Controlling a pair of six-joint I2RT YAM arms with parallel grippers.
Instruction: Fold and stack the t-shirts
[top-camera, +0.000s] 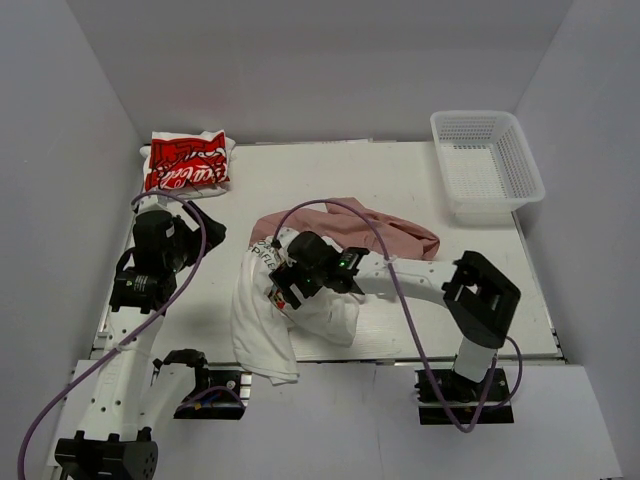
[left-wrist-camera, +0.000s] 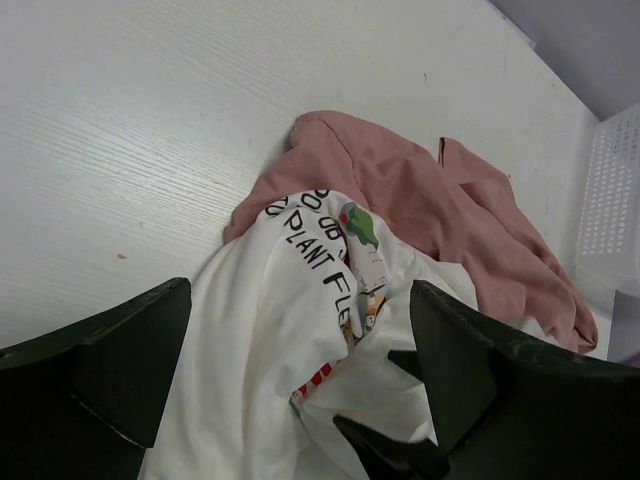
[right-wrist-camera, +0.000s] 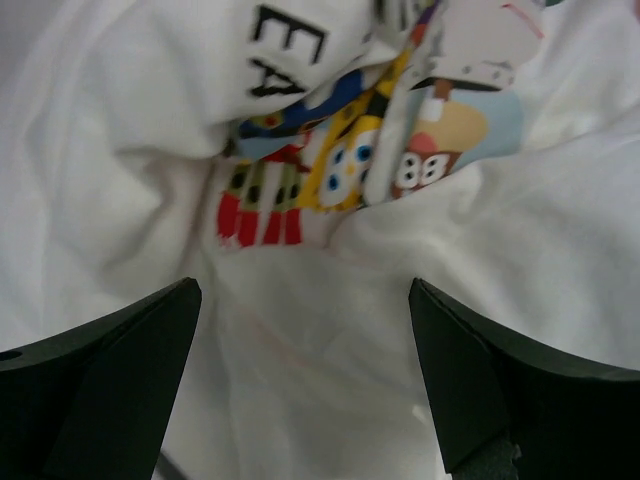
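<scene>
crumpled white cloth t-shirt with colourful cartoon print overlapping dusty-pink cloth t-shirt on white wood-grain counter; left claw, right claw spread wide, empty.

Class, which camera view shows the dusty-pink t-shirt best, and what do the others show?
The left wrist view: the pink t-shirt lies crumpled across mid-frame, its near edge under the white printed t-shirt. The top external view shows it smaller. The right wrist view shows none of it.
</scene>
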